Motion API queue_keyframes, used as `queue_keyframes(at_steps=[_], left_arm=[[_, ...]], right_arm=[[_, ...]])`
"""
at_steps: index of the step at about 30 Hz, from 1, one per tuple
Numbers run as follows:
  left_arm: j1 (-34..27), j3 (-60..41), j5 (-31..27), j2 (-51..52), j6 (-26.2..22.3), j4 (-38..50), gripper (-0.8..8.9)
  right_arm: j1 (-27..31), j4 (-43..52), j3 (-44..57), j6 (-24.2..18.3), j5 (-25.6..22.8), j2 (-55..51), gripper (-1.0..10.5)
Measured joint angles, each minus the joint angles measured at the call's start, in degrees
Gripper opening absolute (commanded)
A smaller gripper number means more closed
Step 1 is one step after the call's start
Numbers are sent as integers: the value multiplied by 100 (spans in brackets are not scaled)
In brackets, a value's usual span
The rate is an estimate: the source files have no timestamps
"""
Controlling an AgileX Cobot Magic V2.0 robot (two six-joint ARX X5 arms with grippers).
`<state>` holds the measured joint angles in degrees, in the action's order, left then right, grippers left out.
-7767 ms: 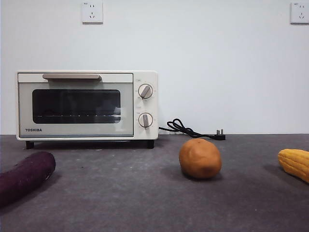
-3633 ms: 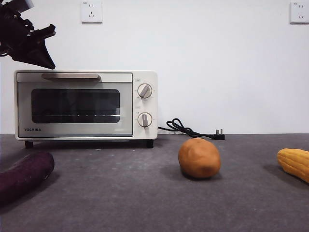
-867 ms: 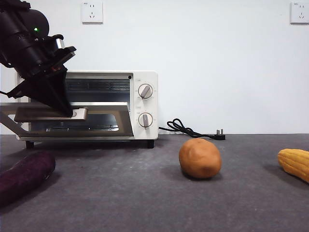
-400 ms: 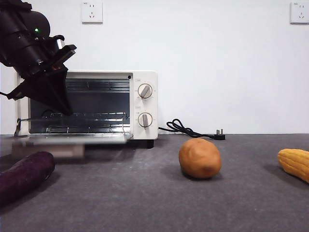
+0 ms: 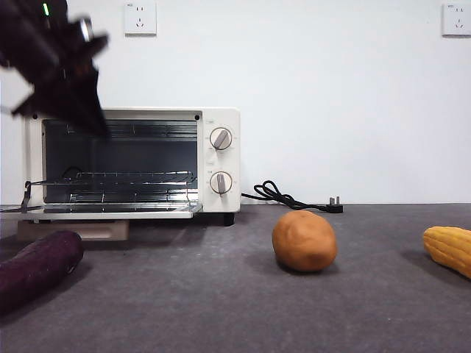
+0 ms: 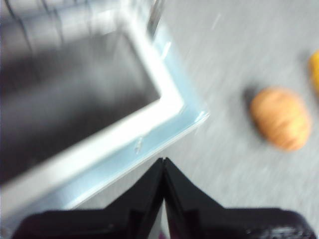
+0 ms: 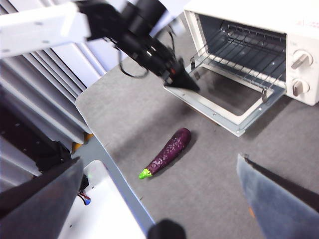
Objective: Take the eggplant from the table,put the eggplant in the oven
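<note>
Door's down on the oven (image 5: 219, 162); your left claw (image 6: 163, 167), closed and empty, hangs over it. Next, bring your open right claw to the eggplant (image 7: 167, 151) on the tabletop (image 5: 243, 309).

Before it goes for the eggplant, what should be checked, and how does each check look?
1. Oven door fully open: ok, lying flat.
2. Rack inside free of food: ok.
3. Eggplant lying free on the table: ok, untouched.
4. Left gripper empty: ok, jaws shut on nothing, above the door.
5. Right gripper ready: ok, jaws open, high over the table.
6. Potato clear of the route: ok, well aside.
</note>
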<state>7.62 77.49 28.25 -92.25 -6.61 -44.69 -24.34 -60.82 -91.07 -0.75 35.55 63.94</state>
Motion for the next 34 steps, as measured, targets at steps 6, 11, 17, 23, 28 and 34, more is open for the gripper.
queue_keyframes(at_steps=[6, 11, 17, 23, 28, 34], left_arm=[[0, 2, -7, 1241, 0, 68, -6], [0, 2, -352, 2363, 0, 68, -6], [0, 2, -1075, 3670, 0, 0, -6], [0, 2, -1593, 4629, -31, -439, -6], [0, 4, -1676, 5141, -70, -925, -6], [0, 4, -1869, 5302, -94, -1069, -6]], right_arm=[[-201, -181, 0, 57, -15, 315, 566], [-887, -192, 0, 162, -162, 702, 566], [-1923, -83, 0, 407, -1005, 1434, 566], [-2771, 599, 0, 903, -1521, 2273, 566], [-3379, 1261, -2, 1399, -2065, 3080, 566], [-3849, 1615, 0, 1974, -2671, 4009, 566]])
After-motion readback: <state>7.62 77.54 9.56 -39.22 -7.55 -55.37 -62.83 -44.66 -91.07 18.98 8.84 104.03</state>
